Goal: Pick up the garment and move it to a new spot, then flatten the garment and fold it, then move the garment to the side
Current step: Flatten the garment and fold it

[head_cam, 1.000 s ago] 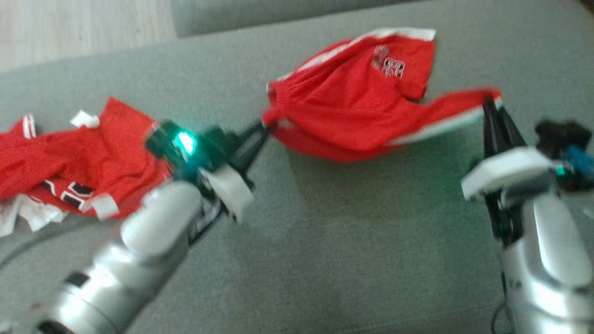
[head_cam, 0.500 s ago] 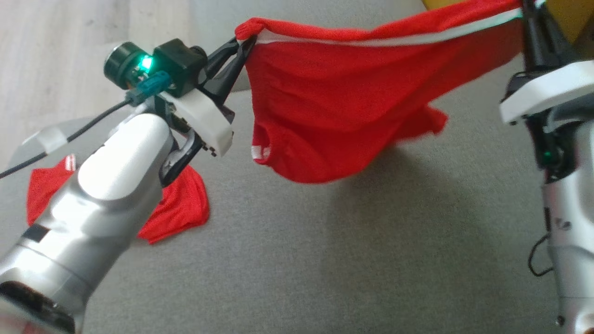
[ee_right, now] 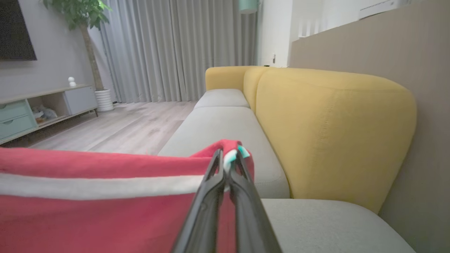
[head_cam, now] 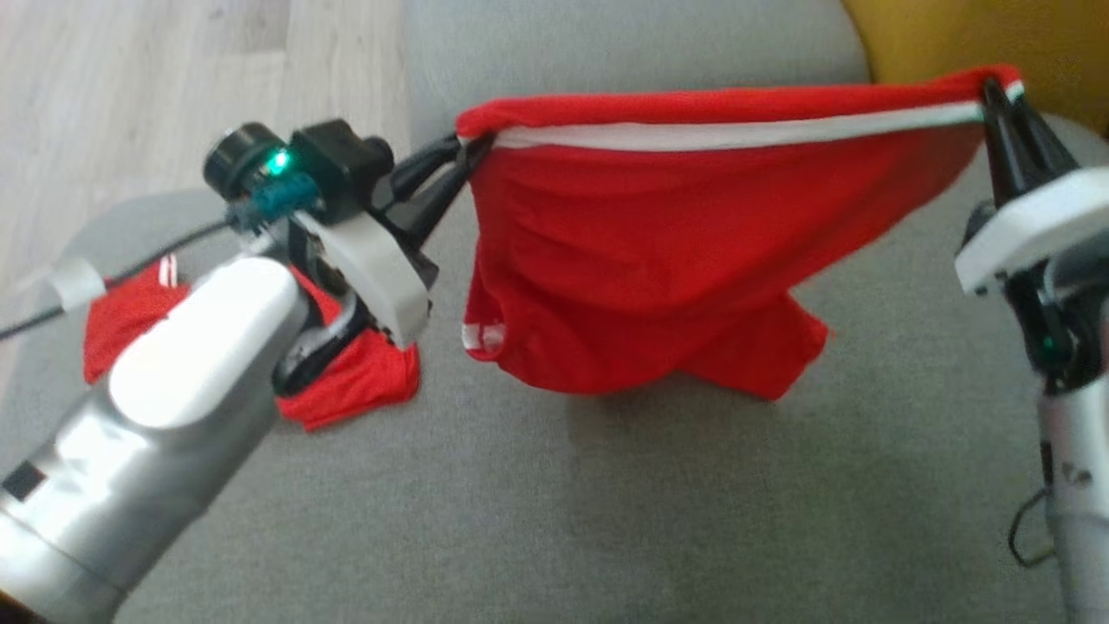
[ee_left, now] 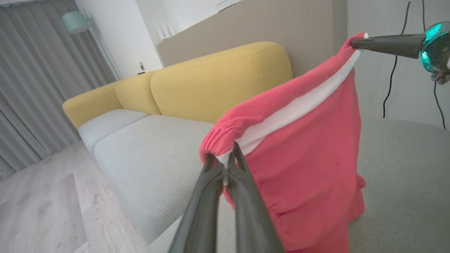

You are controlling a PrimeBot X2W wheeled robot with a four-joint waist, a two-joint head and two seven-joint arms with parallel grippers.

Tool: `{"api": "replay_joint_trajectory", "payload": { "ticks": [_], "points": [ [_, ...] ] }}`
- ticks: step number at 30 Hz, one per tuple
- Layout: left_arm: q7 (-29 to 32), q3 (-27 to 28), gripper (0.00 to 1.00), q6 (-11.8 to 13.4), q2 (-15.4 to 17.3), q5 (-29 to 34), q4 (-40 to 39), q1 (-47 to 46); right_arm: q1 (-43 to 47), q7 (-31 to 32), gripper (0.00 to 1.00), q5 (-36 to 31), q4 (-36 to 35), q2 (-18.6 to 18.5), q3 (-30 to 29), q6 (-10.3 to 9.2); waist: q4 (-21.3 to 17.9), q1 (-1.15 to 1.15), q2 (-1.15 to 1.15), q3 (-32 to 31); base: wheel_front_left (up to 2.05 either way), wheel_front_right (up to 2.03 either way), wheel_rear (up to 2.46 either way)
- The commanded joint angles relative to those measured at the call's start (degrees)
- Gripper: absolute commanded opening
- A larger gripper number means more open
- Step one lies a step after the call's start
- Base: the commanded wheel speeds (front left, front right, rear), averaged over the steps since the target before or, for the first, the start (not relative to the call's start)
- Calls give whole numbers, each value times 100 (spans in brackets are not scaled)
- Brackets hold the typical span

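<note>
Two red garments: a held garment (head_cam: 658, 251) stretched between the fingertips, and a second garment (head_cam: 364, 381) lying under the wrist of the left gripper (head_cam: 472, 149). Two grippers, the right gripper (head_cam: 995, 91) at the cloth's far corner. One sofa (head_cam: 606, 503) beneath both, three yellow back cushions (ee_left: 218, 77) beyond the fingertips. One potted plant (ee_right: 82, 21) far past the right gripper.

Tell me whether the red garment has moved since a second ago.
Yes, upward. The red garment was already held between the grippers, low over the grey cushion; now it hangs higher above it, stretched between left gripper and right gripper.
</note>
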Motion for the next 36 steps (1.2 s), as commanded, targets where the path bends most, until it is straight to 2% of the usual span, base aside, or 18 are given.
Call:
{"api": "replay_joint_trajectory", "payload": {
  "ticks": [1, 5, 9, 10, 11, 15, 18, 23, 27, 31, 35, 36],
  "points": [
    [119, 349, 0, 33, 248, -107, -111, -597, -579, 80, 0, -16, -219, -95, 191, 39, -50, 0, 0, 380, 0, 0, 0],
    [365, 427, 0, 21, 374, -62, 240, -1361, -1749, 42, 0, -160, 304, -103, 632, 39, -255, 0, 0, 1121, 0, 0, 0],
    [259, 529, 0, 13, 349, 89, 862, -2427, -3236, -435, 0, -252, 1344, 73, 975, 39, -440, 0, 0, 1726, 0, 0, 0],
    [259, 529, 0, 13, 349, 89, 862, -2427, -3236, -435, 0, -252, 1344, 73, 975, 39, -440, 0, 0, 1726, 0, 0, 0],
    [171, 585, 0, 12, 301, 112, 1061, -2697, -3598, -625, 0, -322, 1629, 112, 1008, 39, -474, 0, 0, 1844, 0, 0, 0],
    [-393, 759, 0, 10, 39, 231, 1871, -3622, -4830, -1540, 0, -550, 2771, 406, 669, 39, -551, 0, 0, 2164, 0, 0, 0],
    [-839, 797, 0, 10, -226, 292, 2358, -3973, -5361, -2126, 0, -843, 3502, 545, 449, 39, -535, 0, 0, 2262, 0, 0, 0],
    [-1295, 521, 0, 9, -653, 80, 2784, -3762, -5437, -2534, 0, -1070, 4559, 639, 525, 39, -485, 0, 0, 2306, 0, 0, 0],
    [-1385, 15, 0, 9, -807, -304, 2761, -3141, -5075, -2417, 0, -1098, 5289, 521, 829, 39, -412, 0, 0, 2298, 0, 0, 0],
    [-1344, -797, 0, 8, -720, -564, 2486, -2360, -4612, -2028, 0, -901, 5844, 358, 1293, 39, -380, 0, 0, 2179, 0, 0, 0],
    [-1319, -1451, 0, 8, -574, -934, 2137, -1606, -4084, -1418, 0, -495, 6043, 119, 1854, 39, -341, 0, 0, 1949, 0, 0, 0],
    [-1317, -1669, 0, 8, -547, -1030, 1980, -1244, -3799, -1111, 0, -245, 6043, -50, 2167, 39, -316, 0, 0, 1800, 0, 0, 0]
  ]
}}
